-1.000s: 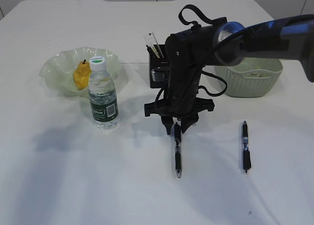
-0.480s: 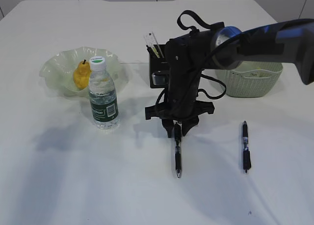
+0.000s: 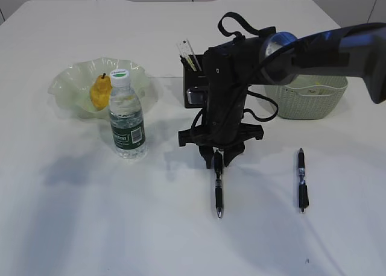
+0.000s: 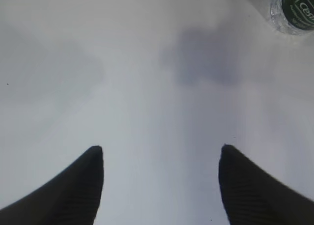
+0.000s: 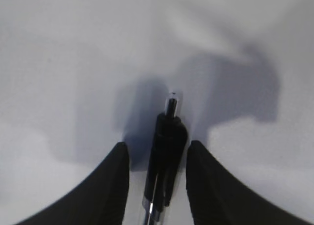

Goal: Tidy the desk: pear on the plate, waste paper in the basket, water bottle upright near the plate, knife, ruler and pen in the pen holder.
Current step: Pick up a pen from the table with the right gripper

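I see my right gripper [image 5: 154, 154] half open, its fingers on both sides of the pen [image 3: 218, 182] on the table [image 3: 90, 228], with gaps. The left gripper [image 4: 159, 158] stands wide and empty. The pear [image 3: 99, 91] lies in the plate [image 3: 66, 83], the ruler [image 3: 185, 49] stands in the pen holder [image 3: 192, 83]
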